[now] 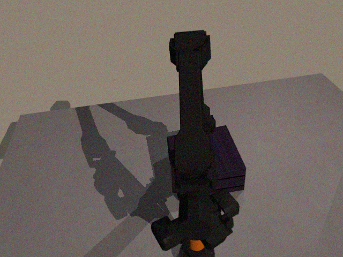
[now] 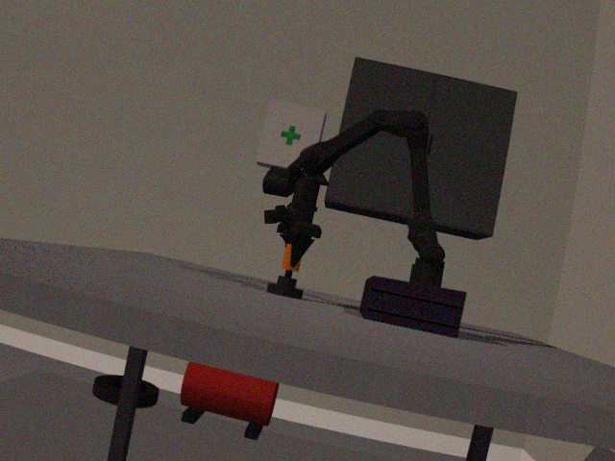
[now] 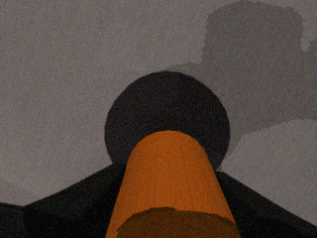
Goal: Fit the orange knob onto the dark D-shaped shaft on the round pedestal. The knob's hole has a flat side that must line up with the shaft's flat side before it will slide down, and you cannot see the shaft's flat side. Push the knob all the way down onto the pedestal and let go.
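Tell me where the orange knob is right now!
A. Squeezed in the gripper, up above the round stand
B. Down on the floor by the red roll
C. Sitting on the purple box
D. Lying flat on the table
A. The gripper is shut on the orange knob, holding it upright just above the dark round stand; the wrist view shows the knob right over that stand.

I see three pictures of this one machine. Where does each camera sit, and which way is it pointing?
Top: above and behind the arm, looking down its black links to the gripper.
Exterior: low and off to the side, looking slightly up at the whole arm on its dark purple base block.
Wrist: on the gripper, looking down the orange cylindrical knob at the dark round pedestal.
All three show the knob.
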